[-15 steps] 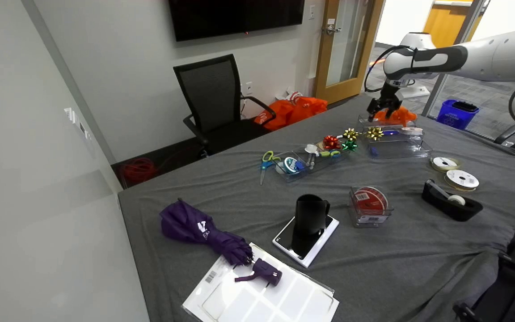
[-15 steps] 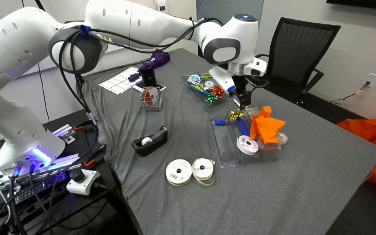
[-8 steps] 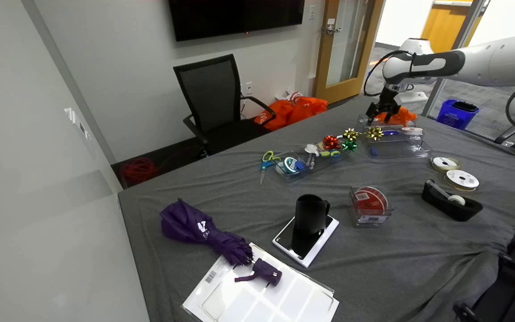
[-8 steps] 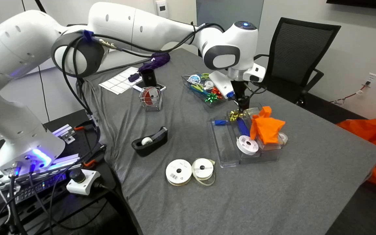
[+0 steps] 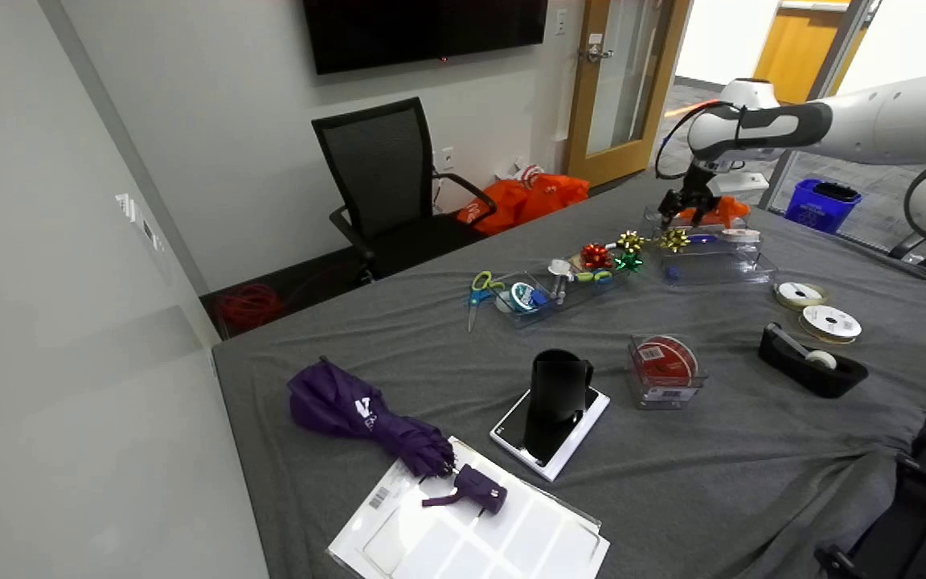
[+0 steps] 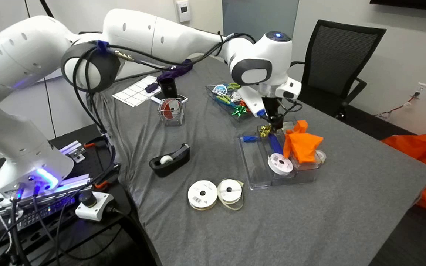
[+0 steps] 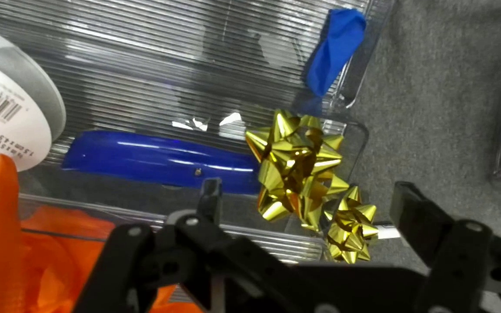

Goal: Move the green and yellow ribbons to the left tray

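A large shiny yellow bow lies at the end of a clear compartment tray, beside a blue handle-like object. A smaller yellow bow sits at the tray's outer corner. Both yellow bows show in an exterior view. A green bow lies in a second clear tray; it also shows in an exterior view but not in the wrist view. My gripper is open and empty above the tray end; both yellow bows appear between its fingers.
Orange cloth and a white spool are in the near trays. A red bow and scissors are around the second tray. Two spools, a tape dispenser and a red-ribbon box stand on the table.
The arm has come down, bringing my gripper lower towards the tray end with the yellow bows. The bows and trays have not moved. The gripper stays open.
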Controlling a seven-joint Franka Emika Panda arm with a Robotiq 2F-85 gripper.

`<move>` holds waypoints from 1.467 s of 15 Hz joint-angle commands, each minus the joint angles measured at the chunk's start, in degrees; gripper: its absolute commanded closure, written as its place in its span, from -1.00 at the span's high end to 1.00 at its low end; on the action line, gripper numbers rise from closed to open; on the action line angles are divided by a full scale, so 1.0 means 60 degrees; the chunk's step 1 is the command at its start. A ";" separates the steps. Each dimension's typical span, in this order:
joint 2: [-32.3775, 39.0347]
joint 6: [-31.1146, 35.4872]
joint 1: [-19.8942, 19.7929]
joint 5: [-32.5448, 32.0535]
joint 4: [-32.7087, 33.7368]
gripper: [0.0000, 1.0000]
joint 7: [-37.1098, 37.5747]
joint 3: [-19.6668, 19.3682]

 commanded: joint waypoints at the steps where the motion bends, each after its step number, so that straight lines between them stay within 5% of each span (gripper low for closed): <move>1: 0.0350 0.0253 -0.0091 0.0105 0.0409 1.00 0.0113 0.0055; 3: 0.0432 0.0330 -0.0080 0.0080 0.0452 1.00 0.0197 0.0034; 4: 0.0456 0.0306 -0.0081 0.0076 0.0472 0.50 0.0218 0.0037; 15: 0.0594 0.0691 -0.0143 0.0094 0.0530 -0.94 0.0141 0.0081; 22: 0.0234 0.0825 -0.0206 0.0256 0.0197 -0.99 -0.0177 0.0301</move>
